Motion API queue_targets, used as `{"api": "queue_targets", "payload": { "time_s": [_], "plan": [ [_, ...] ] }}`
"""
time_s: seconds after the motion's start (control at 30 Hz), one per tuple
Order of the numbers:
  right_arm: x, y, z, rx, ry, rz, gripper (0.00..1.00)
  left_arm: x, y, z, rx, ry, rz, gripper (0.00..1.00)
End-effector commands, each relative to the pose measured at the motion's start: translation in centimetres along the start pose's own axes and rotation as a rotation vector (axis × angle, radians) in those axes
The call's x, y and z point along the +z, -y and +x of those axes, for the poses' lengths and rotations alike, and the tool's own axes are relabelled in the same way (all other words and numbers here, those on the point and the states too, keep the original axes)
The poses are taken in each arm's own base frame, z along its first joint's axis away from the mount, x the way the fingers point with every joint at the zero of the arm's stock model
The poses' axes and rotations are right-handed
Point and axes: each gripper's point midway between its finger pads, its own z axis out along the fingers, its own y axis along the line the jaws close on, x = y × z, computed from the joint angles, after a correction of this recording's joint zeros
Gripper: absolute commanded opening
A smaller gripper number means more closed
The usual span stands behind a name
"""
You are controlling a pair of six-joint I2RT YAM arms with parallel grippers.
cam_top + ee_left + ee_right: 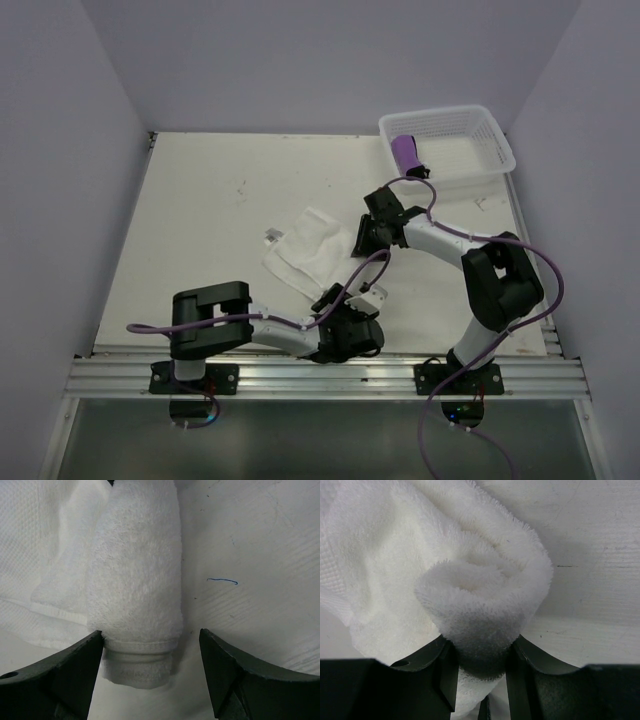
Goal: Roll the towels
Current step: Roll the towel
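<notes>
The white towel point(303, 250) lies partly rolled in the middle of the table. In the right wrist view its rolled end point(480, 590) is pinched between the fingers of my right gripper point(481, 660), which is shut on it. In the left wrist view the other end of the roll point(135, 580) sits between the fingers of my left gripper point(151, 650), which is open; the left finger point(75, 665) touches the roll and the right finger point(230, 665) stands apart from it. The purple towel point(407, 152) lies rolled in the basket. From above, my left gripper point(331, 298) is at the towel's near corner and my right gripper point(361, 237) at its right edge.
A white perforated basket point(495, 140) stands at the table's back right corner. A small tag-like scrap point(270, 237) lies by the towel's left edge. A short blue thread point(222, 581) lies on the table right of the roll. Walls enclose the table on three sides.
</notes>
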Motion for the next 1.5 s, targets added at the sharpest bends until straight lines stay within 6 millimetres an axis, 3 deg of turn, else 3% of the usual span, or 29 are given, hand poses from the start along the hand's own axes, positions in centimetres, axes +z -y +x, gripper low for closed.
{"api": "queue_targets", "payload": {
  "time_s": [0.0, 0.2, 0.5, 0.57, 0.6, 0.83, 1.3, 1.4, 1.47],
  "plan": [
    [0.0, 2.6, 1.8, -0.039, -0.083, 0.097, 0.00, 0.8, 0.1, 1.3, -0.045, -0.024, 0.008, 0.79],
    [0.1, 2.5, 1.7, -0.055, -0.097, 0.100, 0.00, 1.2, 0.1, 1.4, -0.125, -0.019, 0.034, 0.67],
    [-0.1, 2.4, 1.4, -0.087, -0.111, 0.114, 0.00, 1.2, -0.9, 1.1, -0.213, -0.025, 0.068, 0.30],
    [-0.1, 2.4, 1.1, -0.092, -0.109, 0.120, 0.01, 1.0, -1.1, 0.9, -0.234, -0.022, 0.085, 0.13],
    [-0.1, 2.5, 1.1, -0.090, -0.109, 0.124, 0.02, 0.9, -1.1, 0.8, -0.244, -0.020, 0.093, 0.00],
    [-0.3, 2.8, 0.5, -0.089, -0.104, 0.148, 0.23, 0.5, -2.1, 1.0, -0.412, -0.025, 0.192, 0.00],
    [-0.7, 5.3, 0.0, -0.020, -0.049, 0.202, 0.46, -2.0, -1.9, 1.2, -0.775, -0.059, 0.376, 0.00],
    [-0.6, 5.9, 0.1, -0.006, -0.053, 0.209, 0.55, -2.6, -1.8, 1.5, -0.833, -0.070, 0.403, 0.00],
    [-0.6, 6.0, 0.1, 0.000, -0.052, 0.212, 0.55, -3.0, -1.8, 1.8, -0.863, -0.079, 0.419, 0.00]
  ]
}}
